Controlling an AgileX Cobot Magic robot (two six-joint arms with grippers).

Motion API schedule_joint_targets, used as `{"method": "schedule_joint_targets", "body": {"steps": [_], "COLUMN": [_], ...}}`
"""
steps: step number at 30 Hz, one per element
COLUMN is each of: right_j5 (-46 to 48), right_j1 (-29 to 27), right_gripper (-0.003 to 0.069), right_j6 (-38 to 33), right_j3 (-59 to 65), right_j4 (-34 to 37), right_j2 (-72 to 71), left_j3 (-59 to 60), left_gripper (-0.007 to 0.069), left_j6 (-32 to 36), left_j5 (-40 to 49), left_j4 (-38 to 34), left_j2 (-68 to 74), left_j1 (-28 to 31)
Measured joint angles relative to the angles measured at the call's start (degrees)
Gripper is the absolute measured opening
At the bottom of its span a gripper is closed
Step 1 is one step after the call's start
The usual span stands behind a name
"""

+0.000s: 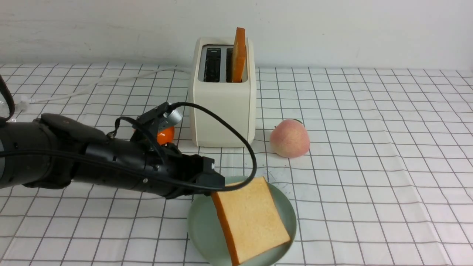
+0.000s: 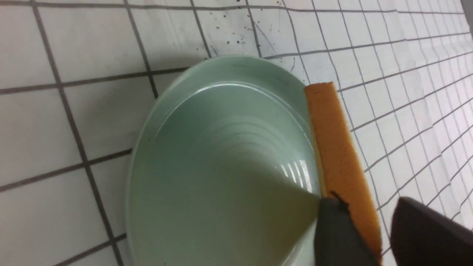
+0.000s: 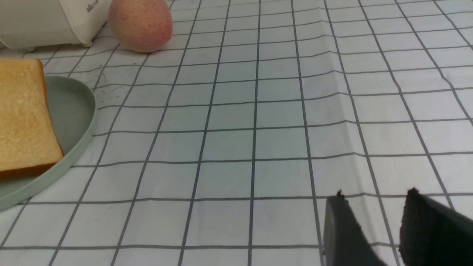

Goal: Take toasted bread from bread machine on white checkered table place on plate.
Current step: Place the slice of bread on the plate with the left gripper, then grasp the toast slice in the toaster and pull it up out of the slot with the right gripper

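White checkered table [image 1: 369, 155], plain wall behind. Toaster [image 1: 223, 111] sits back centre, with one toast slice [image 1: 239, 55] upright in its right slot. Second slice [image 1: 251, 218] lies tilted across the mint-green plate [image 1: 199, 229] in front of the toaster. Its far corner is between the fingers of the left gripper [image 1: 218, 186]; can't tell if it's clamped or loose. Right gripper [image 3: 375, 194] is low over the table well right of the plate, jaws apart. Peach [image 1: 290, 137] is just right of the toaster.
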Motion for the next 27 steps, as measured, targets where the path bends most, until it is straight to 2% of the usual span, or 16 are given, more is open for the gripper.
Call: {"method": "schedule_joint_targets", "body": {"steps": [4, 7, 9, 12, 13, 14, 17, 18, 19, 27], "right_j5": [0.0, 0.0, 0.0, 0.0, 0.0, 0.0, 0.0, 0.0, 0.0, 0.0], "right_j1": [0.0, 0.0, 0.0, 0.0, 0.0, 0.0, 0.0, 0.0, 0.0, 0.0], "right_gripper": [0.0241, 0.0241, 0.0241, 0.0241, 0.0241, 0.0241, 0.0241, 0.0241, 0.0241, 0.0241], "right_j6": [0.0, 0.0, 0.0, 0.0, 0.0, 0.0, 0.0, 0.0, 0.0, 0.0], "right_j3": [0.0, 0.0, 0.0, 0.0, 0.0, 0.0, 0.0, 0.0, 0.0, 0.0], "right_j4": [0.0, 0.0, 0.0, 0.0, 0.0, 0.0, 0.0, 0.0, 0.0, 0.0], "right_j2": [0.0, 0.0, 0.0, 0.0, 0.0, 0.0, 0.0, 0.0, 0.0, 0.0], "left_j3": [-0.5, -1.2, -1.4, -1.4, -1.4, -1.4, -1.4, -1.4, -1.4, -1.4], "left_gripper": [0.0517, 0.0584, 0.0578, 0.0468, 0.0402, 0.0388, 0.0078, 0.0064, -0.0012, -0.0013], "left_j6": [0.0, 0.0, 0.0, -0.5, -1.2, -1.2, -5.0, -5.4, -7.2, -13.4], "left_j5": [-0.7, -2.0, -2.9, -3.1, -3.1, -3.1, -3.1, -3.1, -3.2, -1.5], "left_j4": [3.6, 6.8, 9.1, 13.0, 14.2, 14.2, 19.7, 20.4, 22.6, 29.4], "left_j2": [-3.5, -8.1, -12.2, -20.6, -23.3, -23.8, -32.3, -32.7, -35.6, -38.4], "left_j1": [0.0, 0.0, 0.0, 0.0, 0.0, 0.0, 0.0, 0.0, 0.0, 0.0]}}
